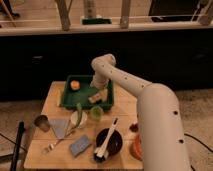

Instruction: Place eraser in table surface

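The eraser (95, 99), a small tan block, lies in the front right part of the green tray (70, 99). The tray stands at the back of the light wood table surface (53, 102). My gripper (101, 92) hangs down from the arm's bend (102, 65) over the tray, a little above the eraser's right end. The arm hides part of the tray's back right. An orange ball (74, 85) sits in the tray's back left.
In front of the tray stand a green cup (96, 113) and a white and green item (77, 118). A metal cup (41, 122), a grey cloth (60, 128), a blue-grey sponge (80, 145), a dark bowl with a white brush (108, 142) and an orange bowl (137, 148) fill the front.
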Robot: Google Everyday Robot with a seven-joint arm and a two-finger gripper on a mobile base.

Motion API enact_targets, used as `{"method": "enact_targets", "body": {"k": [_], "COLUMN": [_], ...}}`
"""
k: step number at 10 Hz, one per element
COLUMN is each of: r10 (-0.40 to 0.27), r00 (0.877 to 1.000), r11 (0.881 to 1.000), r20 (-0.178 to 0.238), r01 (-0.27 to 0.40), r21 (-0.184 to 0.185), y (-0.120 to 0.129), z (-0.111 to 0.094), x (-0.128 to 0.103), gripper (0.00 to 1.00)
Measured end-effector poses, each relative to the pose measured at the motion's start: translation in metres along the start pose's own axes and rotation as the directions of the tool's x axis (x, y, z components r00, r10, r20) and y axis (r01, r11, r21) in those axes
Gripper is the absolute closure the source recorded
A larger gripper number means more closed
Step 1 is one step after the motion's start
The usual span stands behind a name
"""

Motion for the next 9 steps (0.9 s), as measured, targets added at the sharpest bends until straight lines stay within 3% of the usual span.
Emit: {"method": "enact_targets", "body": {"k": [6,7,9], "r10": [-0.004,-0.005,-0.005], "r00": [1.0,1.0,1.0], "r11": [0.999,0.998,0.997], "r20": [-0.005,-0.002,0.004], "r01": [0.004,0.005,0.006], "r21": [-0.053,-0.063,-0.079], "y": [-0.002,-0.002,-0.003], "z": [0.037,0.042,0.049], "x": [0.006,0.007,0.009], "gripper": [0.2,0.24,0.43]}}
